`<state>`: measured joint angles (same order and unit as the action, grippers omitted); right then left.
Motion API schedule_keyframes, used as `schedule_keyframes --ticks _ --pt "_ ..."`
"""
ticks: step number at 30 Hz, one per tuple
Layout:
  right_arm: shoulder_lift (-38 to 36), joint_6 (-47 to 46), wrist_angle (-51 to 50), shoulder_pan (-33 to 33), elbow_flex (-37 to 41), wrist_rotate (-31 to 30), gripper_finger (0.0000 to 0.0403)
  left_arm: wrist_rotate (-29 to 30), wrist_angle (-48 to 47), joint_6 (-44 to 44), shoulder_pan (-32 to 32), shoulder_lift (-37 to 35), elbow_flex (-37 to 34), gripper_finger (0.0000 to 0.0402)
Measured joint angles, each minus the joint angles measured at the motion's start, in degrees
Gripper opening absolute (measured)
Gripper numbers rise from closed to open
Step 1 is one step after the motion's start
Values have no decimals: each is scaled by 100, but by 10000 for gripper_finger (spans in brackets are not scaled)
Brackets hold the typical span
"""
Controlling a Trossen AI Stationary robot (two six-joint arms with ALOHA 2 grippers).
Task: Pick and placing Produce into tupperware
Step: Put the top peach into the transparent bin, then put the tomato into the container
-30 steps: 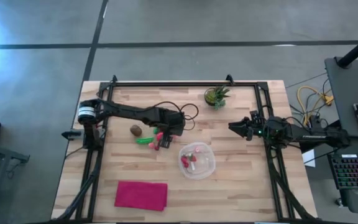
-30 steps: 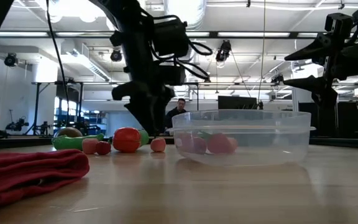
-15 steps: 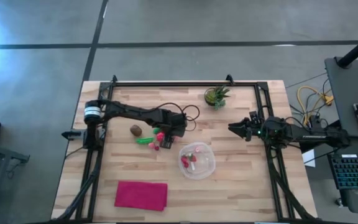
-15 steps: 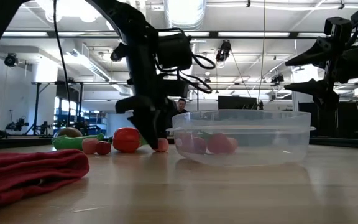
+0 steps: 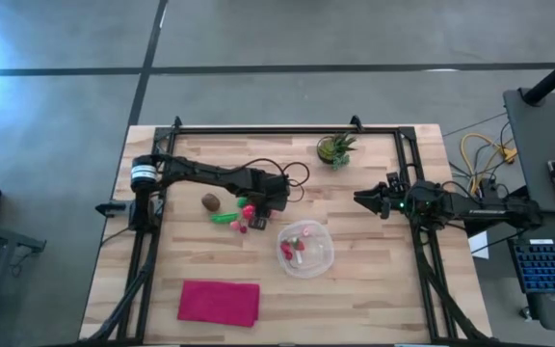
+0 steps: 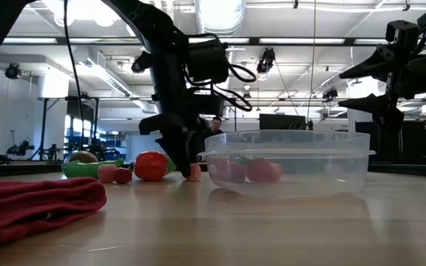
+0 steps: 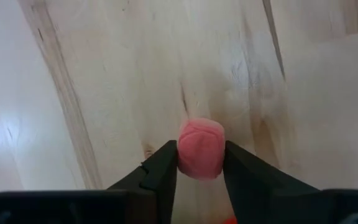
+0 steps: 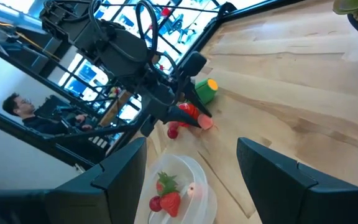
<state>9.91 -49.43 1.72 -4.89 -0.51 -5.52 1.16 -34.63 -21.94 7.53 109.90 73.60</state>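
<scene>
My left gripper (image 5: 255, 224) points down at the table just left of the tupperware (image 5: 305, 249) and is shut on a small pink produce piece (image 7: 201, 149). The clear tupperware (image 6: 287, 159) holds red and pink pieces (image 6: 261, 170). Left of my left gripper, more produce rests on the table: a brown oval (image 5: 210, 201), a green elongated piece (image 5: 224, 218), and a red round piece (image 6: 151, 165) with small pink ones (image 6: 108, 174). My right gripper (image 5: 359, 199) hangs open above the table's right side, away from everything. My left gripper pinches the small pink piece (image 7: 201, 149) between its two fingers (image 7: 161, 168), one on each side. The fingers come from above, pointing down (image 6: 183, 151). The piece's underside sits on the table (image 6: 193, 172), close to the tupperware's wall.
A magenta cloth (image 5: 219, 302) lies near the table's near left edge. A green potted plant (image 5: 335, 149) stands by the far edge. A dark frame rail (image 5: 287, 128) borders the table. A person (image 6: 214, 129) sits in the room behind.
My left gripper has come down from above the produce pile onto the small pink piece beside the tupperware, and its fingers now stand at table level around that piece. The piece has stayed on the table.
</scene>
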Motion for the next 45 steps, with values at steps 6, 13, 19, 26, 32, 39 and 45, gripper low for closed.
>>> schedule_keyframes --ticks 6,13,19,26,32,39,45 --pt "0 11 0 -2 -2 0 242 1 -57 364 -11 -49 144 86" --pt "0 -2 2 -2 -2 11 242 -5 -87 664 -25 -357 472 84" --pt "-1 -4 7 -2 -4 11 242 -834 16 958 -423 -906 834 84" --pt "-1 -4 7 -2 -4 4 242 -767 388 805 -1242 -571 845 103" --pt "-1 -8 13 -2 -4 3 242 131 803 1031 -1438 -241 844 129" --pt "0 -94 9 -2 -4 0 242 161 931 1716 -1438 -159 853 178" --pt "2 -104 11 -2 -4 0 242 820 -683 1683 -1398 -609 887 198"
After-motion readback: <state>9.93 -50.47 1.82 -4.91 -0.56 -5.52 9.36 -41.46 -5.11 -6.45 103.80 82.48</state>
